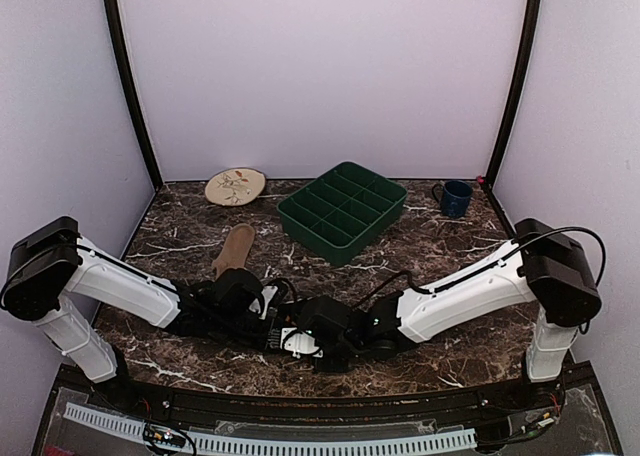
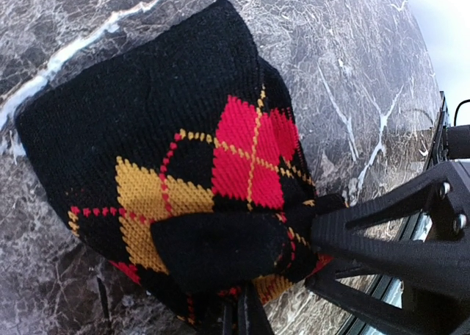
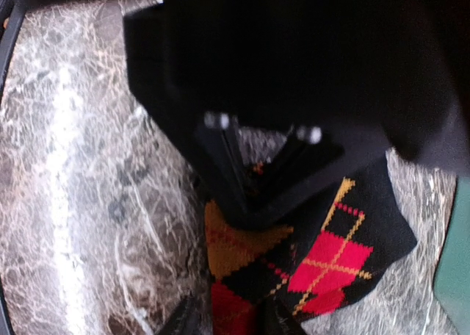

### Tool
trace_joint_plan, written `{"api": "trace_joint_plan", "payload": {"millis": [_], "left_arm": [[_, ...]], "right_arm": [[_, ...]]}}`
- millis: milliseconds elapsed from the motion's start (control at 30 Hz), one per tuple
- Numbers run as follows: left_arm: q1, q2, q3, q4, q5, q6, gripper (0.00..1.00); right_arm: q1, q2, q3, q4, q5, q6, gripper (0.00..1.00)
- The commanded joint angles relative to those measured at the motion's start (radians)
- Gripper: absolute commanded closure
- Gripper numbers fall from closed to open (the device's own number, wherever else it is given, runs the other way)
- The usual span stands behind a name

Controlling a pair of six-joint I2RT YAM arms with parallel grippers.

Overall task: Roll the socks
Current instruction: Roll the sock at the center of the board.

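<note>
The black sock with red and yellow argyle diamonds point(image 2: 183, 151) lies folded into a thick bundle on the marble table between both grippers. My left gripper point(image 2: 246, 317) is shut on a black flap at the bundle's near edge. The right gripper's fingers point(image 2: 367, 228) reach in from the right in that view and are closing on the bundle's corner. In the right wrist view the argyle sock point(image 3: 330, 261) fills the gap of my right gripper point(image 3: 233, 324), whose jaws are still closing on it. The plain tan sock point(image 1: 235, 248) lies flat farther back, apart from both grippers.
A round beige plate with a leaf drawing point(image 1: 235, 186) sits at the back left. A dark green tray with several compartments point(image 1: 343, 211) stands at the back centre, and a blue mug point(image 1: 455, 198) at the back right. Both arms meet near the table's front edge.
</note>
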Motion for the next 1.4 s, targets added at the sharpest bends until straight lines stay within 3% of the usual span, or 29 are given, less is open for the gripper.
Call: {"api": "trace_joint_plan", "payload": {"millis": [0, 200, 433, 467, 567, 667, 833, 1067, 1367], "left_arm": [[0.001, -0.017, -0.012, -0.075, 0.014, 0.009, 1.00], [0.008, -0.033, -0.023, -0.073, 0.015, 0.012, 1.00], [0.012, -0.068, -0.039, -0.070, -0.006, -0.007, 1.00], [0.012, -0.077, -0.044, -0.073, -0.017, -0.011, 0.97], [0.012, -0.120, -0.055, -0.092, -0.053, -0.027, 0.76], [0.012, -0.171, -0.066, -0.120, -0.101, -0.040, 0.64], [0.012, -0.253, -0.065, -0.179, -0.180, -0.048, 0.53], [0.013, -0.332, -0.076, -0.208, -0.237, -0.057, 0.50], [-0.002, -0.408, -0.148, -0.163, -0.245, -0.083, 0.53]], "right_arm": [[-0.013, 0.045, 0.045, 0.013, -0.034, -0.017, 0.73], [-0.027, 0.057, 0.048, -0.010, -0.064, -0.012, 0.87], [-0.039, 0.077, 0.061, -0.056, -0.078, 0.026, 0.96], [-0.042, 0.079, 0.061, -0.064, -0.081, 0.032, 0.96], [-0.047, 0.086, 0.104, -0.090, -0.088, 0.048, 1.00], [-0.052, 0.091, 0.128, -0.118, -0.098, 0.072, 1.00], [-0.062, 0.089, 0.163, -0.163, -0.126, 0.146, 1.00], [-0.068, 0.096, 0.216, -0.261, -0.226, 0.245, 1.00], [-0.101, 0.157, 0.306, -0.368, -0.473, 0.332, 1.00]]}}
